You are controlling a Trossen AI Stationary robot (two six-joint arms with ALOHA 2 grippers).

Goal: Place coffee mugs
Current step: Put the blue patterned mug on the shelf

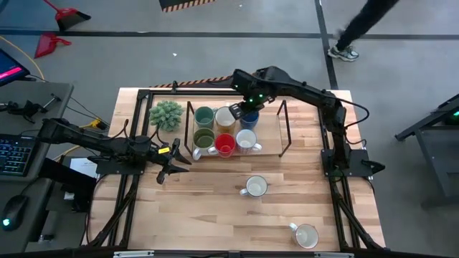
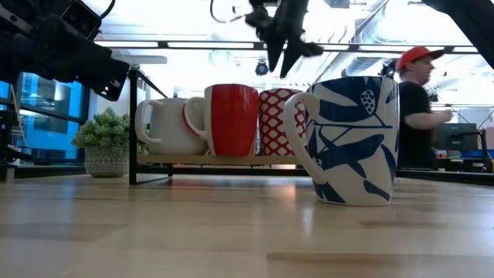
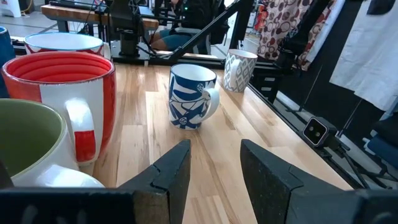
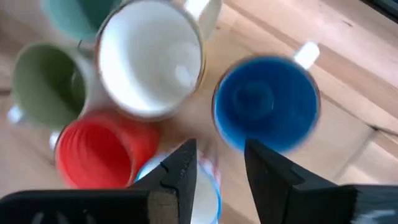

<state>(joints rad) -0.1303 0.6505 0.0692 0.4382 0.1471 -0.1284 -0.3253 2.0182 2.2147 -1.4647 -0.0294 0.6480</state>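
Hovering: my right gripper (image 1: 242, 110) hangs over the far side of the rack (image 1: 285, 129), fingers parted and grasping nothing, above the gap between the cream mug (image 4: 151, 57) and the blue mug (image 4: 267, 102).
Left gripper (image 1: 170, 164): well above the table just left of the rack, fingers spread, empty.
Racked mugs: six stand in two rows on the rack, teal mug (image 1: 204, 115), cream and blue in the far row, olive mug (image 1: 204, 137), red mug (image 1: 225, 144) and a white mug (image 1: 247, 140) in the near row.
Loose mugs: the leaf-patterned mug (image 1: 255, 187) stands at mid table, the last mug (image 1: 306, 234) near the front right edge.
Doing it well: I judge my next job is the leaf-patterned mug; I should lift clear of the rims first, then pinch its wall opposite the handle.
Hard to make out: the right wrist view is smeared, so rim clearance is unclear; the low view hides the far row.
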